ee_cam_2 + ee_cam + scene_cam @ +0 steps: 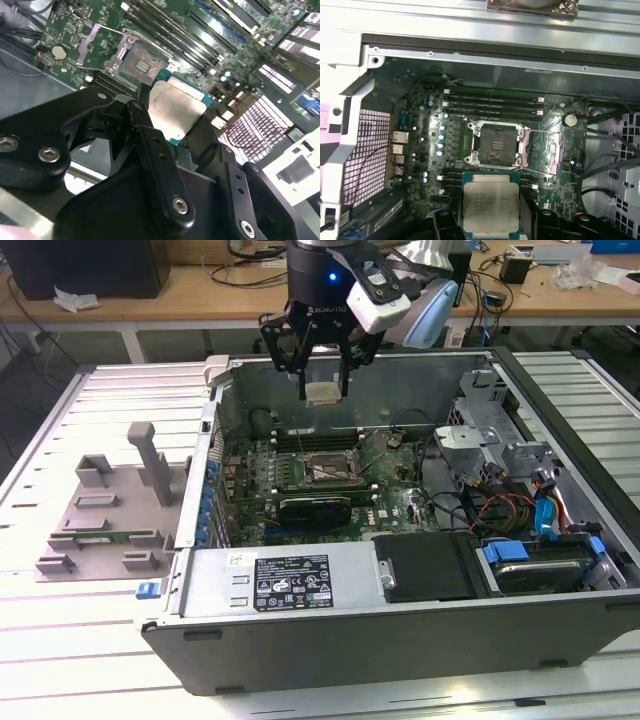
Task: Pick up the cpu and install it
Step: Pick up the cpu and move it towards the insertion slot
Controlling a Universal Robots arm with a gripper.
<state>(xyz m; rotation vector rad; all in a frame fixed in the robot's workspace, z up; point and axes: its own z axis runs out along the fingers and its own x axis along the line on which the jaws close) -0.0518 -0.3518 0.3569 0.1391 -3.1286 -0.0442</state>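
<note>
The tabletop (90, 640) carries an open computer case (400, 640), its motherboard (555, 195) facing up. Over the case's far side, the gripper (324, 390) is clamped on the cpu (491, 207) by two opposite edges, metal top up, well above the open cpu socket (497, 145). Installing it well likely means keeping the chip level, squaring it to the socket, and lowering straight without dragging.
</note>
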